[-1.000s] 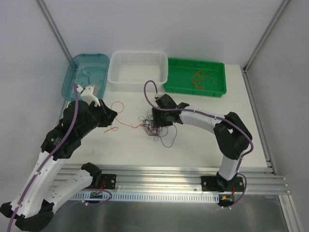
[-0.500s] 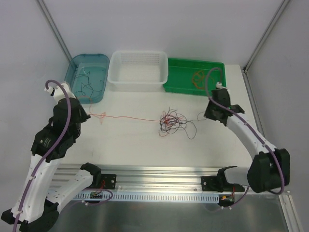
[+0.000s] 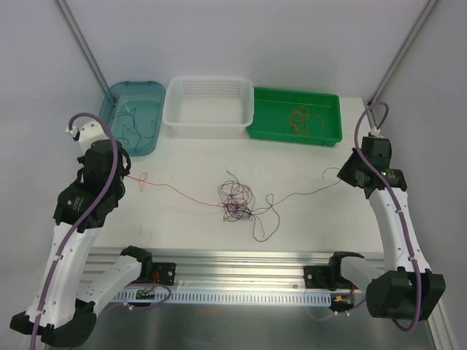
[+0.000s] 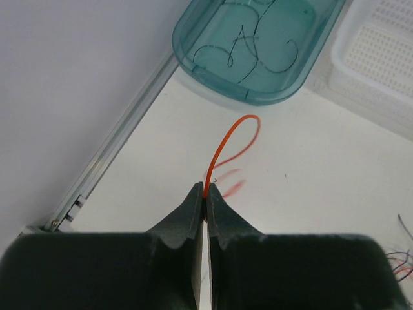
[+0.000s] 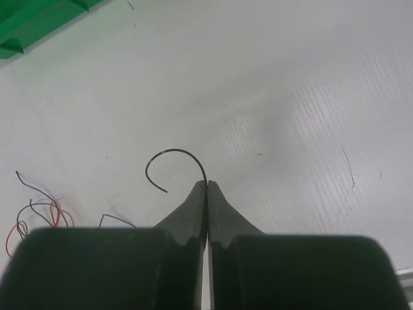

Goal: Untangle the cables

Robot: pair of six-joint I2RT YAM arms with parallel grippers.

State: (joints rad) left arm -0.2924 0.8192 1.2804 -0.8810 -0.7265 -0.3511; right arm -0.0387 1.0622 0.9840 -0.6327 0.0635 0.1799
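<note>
The cables lie as a loose knot of orange-red, black and dark grey wires in the middle of the table. One orange-red cable runs left from the knot to my left gripper. That gripper is shut on it, and the wire's free end curls up past the tips. A black cable runs right from the knot to my right gripper. The right gripper is shut on this wire, whose end hooks over to the left.
Three containers stand along the far edge. A teal bin holds a few dark wires, the white basket is in the middle, and a green tray holds orange wires. An aluminium rail borders the near edge.
The right gripper shut at the knot and pulled a black cable far right. The left gripper drew the orange-red cable left. The knot has spread and shifted.
</note>
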